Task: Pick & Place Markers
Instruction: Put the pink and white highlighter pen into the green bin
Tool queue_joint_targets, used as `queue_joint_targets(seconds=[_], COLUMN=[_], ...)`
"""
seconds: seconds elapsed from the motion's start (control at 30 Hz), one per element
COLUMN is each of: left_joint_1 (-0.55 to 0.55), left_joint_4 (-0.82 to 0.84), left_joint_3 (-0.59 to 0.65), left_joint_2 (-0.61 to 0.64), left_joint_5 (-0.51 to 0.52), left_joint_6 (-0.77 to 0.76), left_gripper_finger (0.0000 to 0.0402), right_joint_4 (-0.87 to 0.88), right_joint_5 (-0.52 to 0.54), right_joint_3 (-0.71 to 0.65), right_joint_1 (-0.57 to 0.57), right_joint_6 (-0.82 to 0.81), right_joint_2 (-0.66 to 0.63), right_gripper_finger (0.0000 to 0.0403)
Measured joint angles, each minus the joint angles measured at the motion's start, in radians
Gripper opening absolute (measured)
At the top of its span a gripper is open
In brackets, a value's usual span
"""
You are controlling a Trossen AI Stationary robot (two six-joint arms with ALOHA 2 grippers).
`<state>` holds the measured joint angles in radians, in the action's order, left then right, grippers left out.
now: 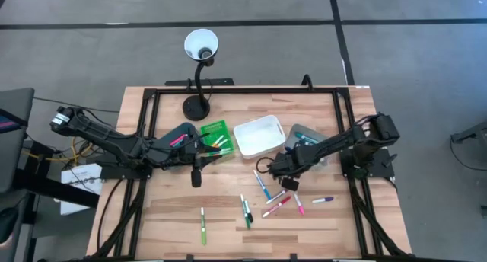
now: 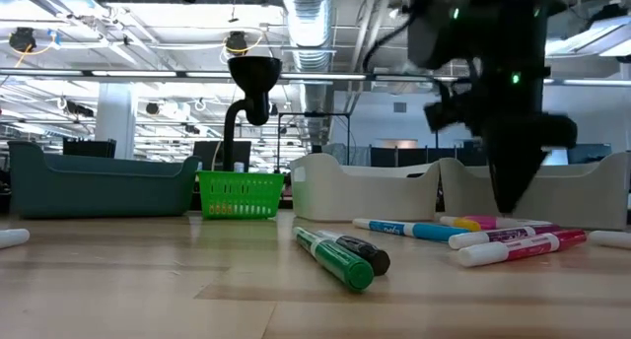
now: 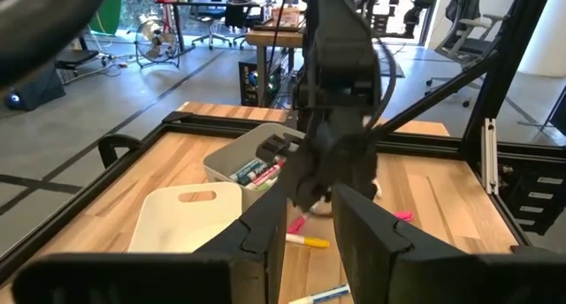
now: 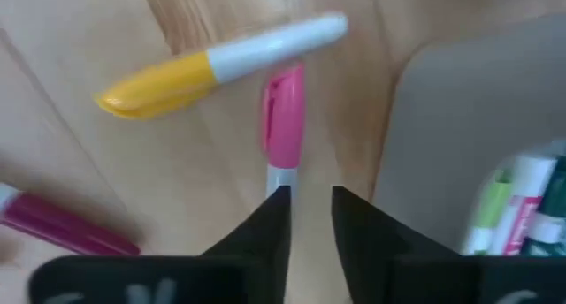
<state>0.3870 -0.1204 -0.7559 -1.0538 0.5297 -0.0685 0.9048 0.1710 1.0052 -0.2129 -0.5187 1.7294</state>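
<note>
Two fingers of my right gripper (image 4: 309,207), parted, straddle the pink marker (image 4: 283,118) beside the grey bin (image 4: 460,118), ready to clench; left gripper (image 3: 305,224) waits released.

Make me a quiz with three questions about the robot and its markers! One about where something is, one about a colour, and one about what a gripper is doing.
1. Where is the green basket?
A. Left of the white bin
B. On the floor
C. At the table's front edge

2. What colour is the cap of the marker just ahead of the right gripper?
A. Blue
B. Pink
C. Black

3. What is the right gripper doing?
A. Gripping a lamp
B. Resting inside the green basket
C. Open, low over the table

Answers:
1. A: the high view shows the basket beside the white bin, toward the left arm.
2. B: the right wrist view shows a pink cap past the fingers.
3. C: there is a gap between its fingers and nothing in it.
</note>
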Motion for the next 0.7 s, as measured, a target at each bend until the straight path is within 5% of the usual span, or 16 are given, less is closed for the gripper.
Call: queue_joint_targets(seconds=[0.4, 0.7], left_joint_1=[0.000, 0.000], left_joint_4=[0.000, 0.003], left_joint_3=[0.000, 0.000], left_joint_2=[0.000, 0.000], left_joint_5=[0.000, 0.000], left_joint_6=[0.000, 0.000], left_gripper_finger=[0.0090, 0.0090], right_joint_4=[-0.020, -0.052], right_joint_5=[-0.071, -0.082], right_joint_3=[0.060, 0.061], right_joint_1=[0.048, 0.047], right_joint_6=[0.083, 0.075], right_joint_2=[0.055, 0.053], right_gripper_finger=[0.0175, 0.0185])
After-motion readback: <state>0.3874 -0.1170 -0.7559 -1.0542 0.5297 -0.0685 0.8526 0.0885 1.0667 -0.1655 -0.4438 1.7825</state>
